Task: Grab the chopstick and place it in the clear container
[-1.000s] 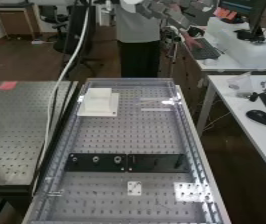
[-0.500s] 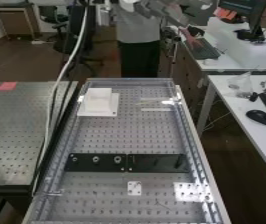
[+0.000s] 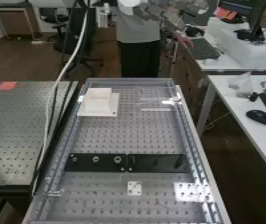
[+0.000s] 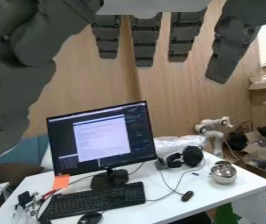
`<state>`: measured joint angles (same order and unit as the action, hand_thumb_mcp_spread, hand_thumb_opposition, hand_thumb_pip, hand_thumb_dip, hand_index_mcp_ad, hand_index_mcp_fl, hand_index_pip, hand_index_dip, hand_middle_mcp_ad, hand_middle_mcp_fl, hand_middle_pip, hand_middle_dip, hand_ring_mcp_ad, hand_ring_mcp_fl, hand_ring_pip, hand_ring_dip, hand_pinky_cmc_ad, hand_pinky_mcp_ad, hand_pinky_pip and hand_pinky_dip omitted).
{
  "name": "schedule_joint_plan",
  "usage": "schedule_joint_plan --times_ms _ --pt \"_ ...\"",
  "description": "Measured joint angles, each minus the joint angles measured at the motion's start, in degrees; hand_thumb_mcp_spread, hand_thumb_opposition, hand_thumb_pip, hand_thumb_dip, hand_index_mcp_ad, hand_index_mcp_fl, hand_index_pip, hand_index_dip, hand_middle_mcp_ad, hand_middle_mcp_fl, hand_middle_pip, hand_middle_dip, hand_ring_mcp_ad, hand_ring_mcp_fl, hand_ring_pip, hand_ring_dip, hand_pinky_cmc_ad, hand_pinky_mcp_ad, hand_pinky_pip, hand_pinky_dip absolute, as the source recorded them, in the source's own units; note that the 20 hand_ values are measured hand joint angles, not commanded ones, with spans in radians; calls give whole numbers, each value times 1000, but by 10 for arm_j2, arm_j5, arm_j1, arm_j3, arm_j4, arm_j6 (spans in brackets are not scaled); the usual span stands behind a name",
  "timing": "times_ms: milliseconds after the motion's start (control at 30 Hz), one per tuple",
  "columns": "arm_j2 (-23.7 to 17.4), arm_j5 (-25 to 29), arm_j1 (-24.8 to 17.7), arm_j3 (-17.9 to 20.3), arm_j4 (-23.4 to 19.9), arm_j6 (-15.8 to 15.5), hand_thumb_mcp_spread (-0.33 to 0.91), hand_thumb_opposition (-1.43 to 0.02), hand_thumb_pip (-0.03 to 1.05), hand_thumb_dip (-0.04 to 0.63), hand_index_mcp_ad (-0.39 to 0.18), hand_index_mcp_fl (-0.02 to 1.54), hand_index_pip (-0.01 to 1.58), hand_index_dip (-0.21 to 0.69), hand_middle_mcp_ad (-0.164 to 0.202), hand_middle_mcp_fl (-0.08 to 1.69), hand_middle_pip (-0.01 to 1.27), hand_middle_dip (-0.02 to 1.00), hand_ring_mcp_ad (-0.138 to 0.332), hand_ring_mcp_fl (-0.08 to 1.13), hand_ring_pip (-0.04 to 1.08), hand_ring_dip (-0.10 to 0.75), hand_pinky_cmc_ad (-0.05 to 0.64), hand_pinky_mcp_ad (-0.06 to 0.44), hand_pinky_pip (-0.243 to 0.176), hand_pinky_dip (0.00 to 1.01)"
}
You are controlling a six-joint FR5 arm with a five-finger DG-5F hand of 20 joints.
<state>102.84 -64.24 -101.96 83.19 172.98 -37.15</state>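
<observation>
Hanging: fingers point(image 3: 173, 20), both views; standing on the desk: metal pot point(image 4: 223, 173), wrist view.

A robotics lab, by its perforated metal bench point(image 3: 160, 136), white robot arm point(image 4: 213, 132) and computer monitor point(image 4: 102, 137).

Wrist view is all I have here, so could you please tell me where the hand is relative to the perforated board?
Observer: In the high view, the hand is at the top edge, beyond the far end of the board.
Operator: Thank you; could you tell me what stands near that end?
Observer: A white block on a white base, towards the view's left.
Operator: And does anything thin lie to its right, please?
Observer: Yes, a pale strip; I can't tell whether it is the chopstick.
</observation>
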Motion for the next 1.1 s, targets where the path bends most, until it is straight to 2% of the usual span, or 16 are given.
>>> schedule_joint_plan --times_ms 167,767,1100 --pt "-1 -29 4 4 -5 -5 171 -712 449 63 -113 12 70 164 61 19 138 188 148 16 72 96 459 354 -124 419" --pt "1 -3 1 4 -8 -9 171 -724 447 63 -113 12 70 164 61 19 138 188 148 16 75 96 459 354 -124 419" --pt "-4 -29 4 11 -17 -10 171 -724 447 63 -113 12 70 164 61 19 138 190 148 16 75 96 459 354 -124 419"
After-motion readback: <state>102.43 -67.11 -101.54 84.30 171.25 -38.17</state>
